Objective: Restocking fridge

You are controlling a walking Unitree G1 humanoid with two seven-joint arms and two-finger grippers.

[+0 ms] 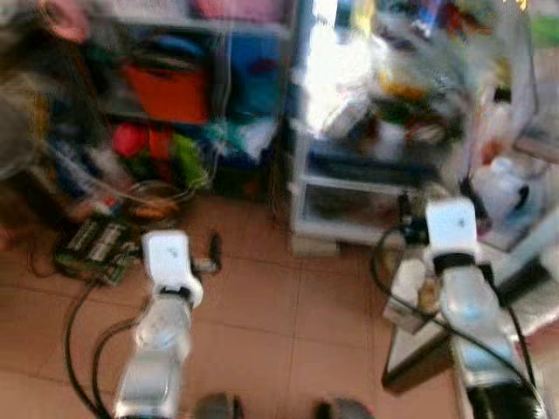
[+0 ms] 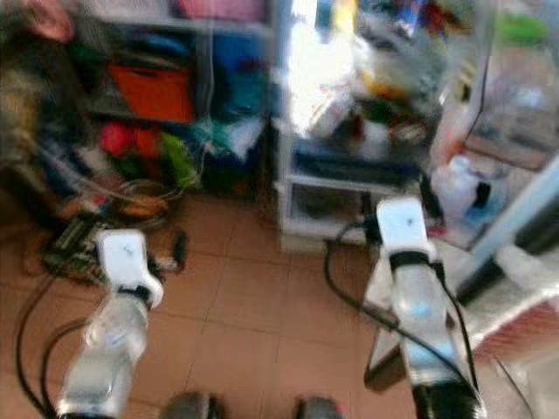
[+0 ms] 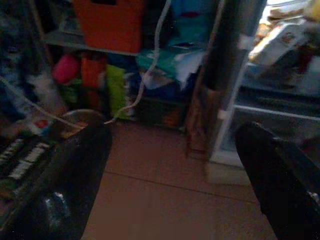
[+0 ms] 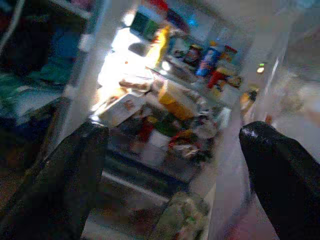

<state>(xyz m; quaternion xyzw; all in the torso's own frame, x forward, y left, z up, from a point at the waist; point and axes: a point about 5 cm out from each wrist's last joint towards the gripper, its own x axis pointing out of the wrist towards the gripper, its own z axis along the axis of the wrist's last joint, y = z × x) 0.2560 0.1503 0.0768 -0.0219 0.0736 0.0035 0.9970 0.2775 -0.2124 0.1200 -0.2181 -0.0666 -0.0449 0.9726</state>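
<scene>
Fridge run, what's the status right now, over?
Left gripper and right gripper: jaws open, nothing held. Fridge open ahead, shelves packed. Box on floor below right arm.

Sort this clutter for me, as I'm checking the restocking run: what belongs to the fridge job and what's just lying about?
Job:
open fridge, its shelves packed with food
left gripper, open, holding nothing
right gripper, open, aimed at the fridge shelves

Lying about:
orange bin on the shelving
green box on the floor
cables

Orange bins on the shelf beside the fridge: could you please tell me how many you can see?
1: an orange bin on the middle shelf, left of the open fridge. Blur and clutter may hide others.
</scene>
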